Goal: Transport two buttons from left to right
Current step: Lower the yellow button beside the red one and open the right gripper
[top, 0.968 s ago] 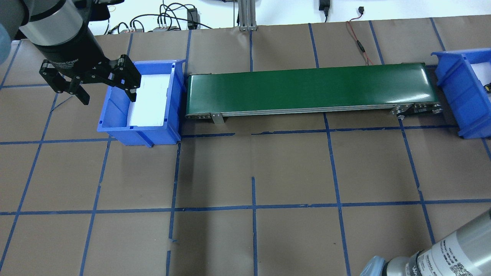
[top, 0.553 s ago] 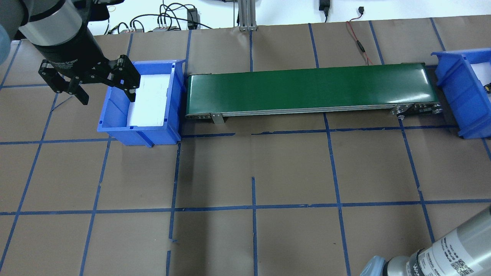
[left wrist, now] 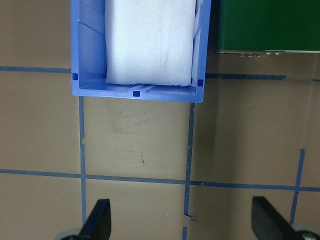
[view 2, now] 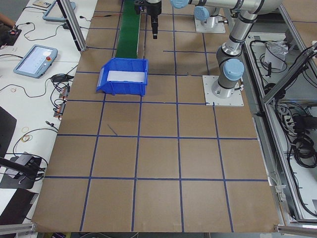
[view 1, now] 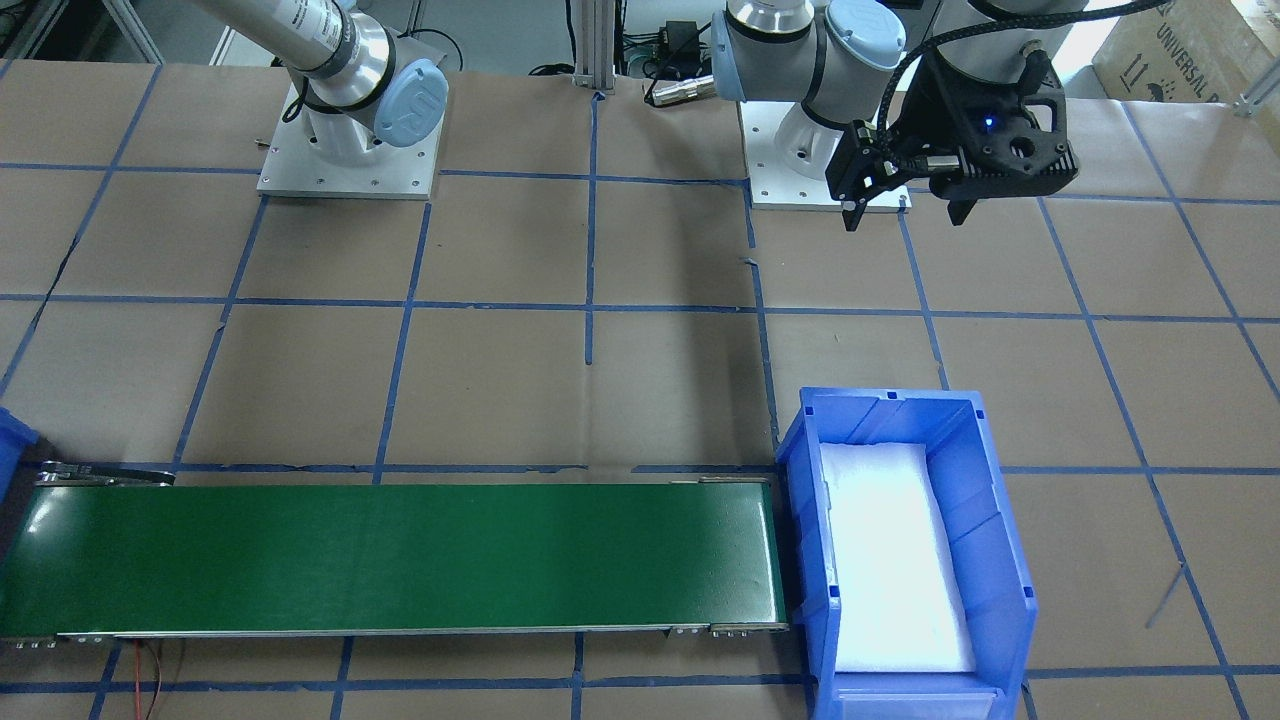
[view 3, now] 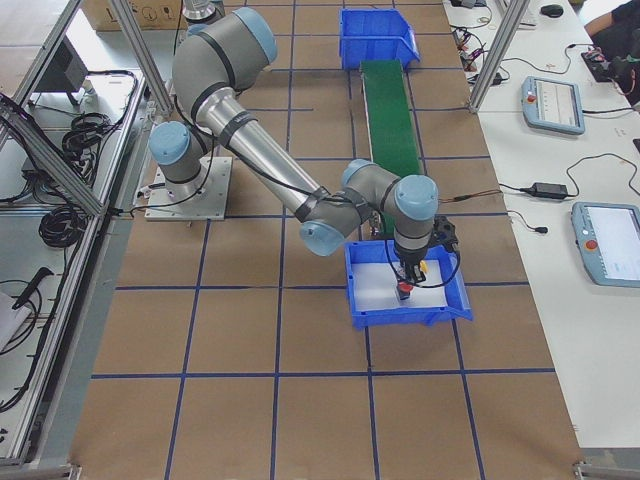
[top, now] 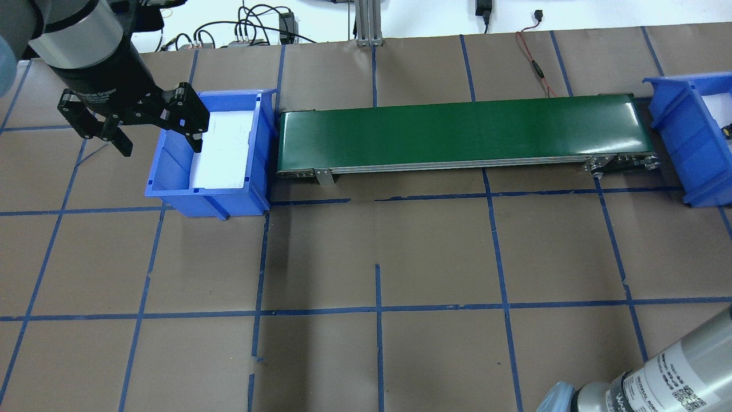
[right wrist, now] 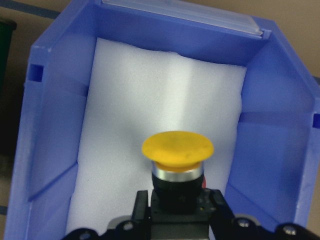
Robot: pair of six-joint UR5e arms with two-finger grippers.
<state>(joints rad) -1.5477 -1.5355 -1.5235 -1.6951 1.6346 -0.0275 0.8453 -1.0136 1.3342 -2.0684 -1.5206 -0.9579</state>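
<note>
Your right tool (right wrist: 178, 201) is gripping the yellow button (right wrist: 177, 149) by its black body, jaws closed snugly on it, and you are seeing it held over the white foam (right wrist: 130, 100) inside the right bin (right wrist: 55, 100). Your left tool (top: 162, 147) is hovering above the counter (top: 377, 240) near the left bin (top: 260, 143) (jaws spread wide, nothing between them). Under the right tool a red speck (view 3: 403, 291) is showing, too small to name.

Left bin (top: 209, 199) is open on top, just tall blue walls round the foam (top: 223, 149). Green belt (top: 457, 129) sits just beside it, so that side's tight. Right bin (view 3: 405, 316) is crowded: right gripper (right wrist: 177, 200) plus yellow button (right wrist: 177, 147) fill the middle.
</note>
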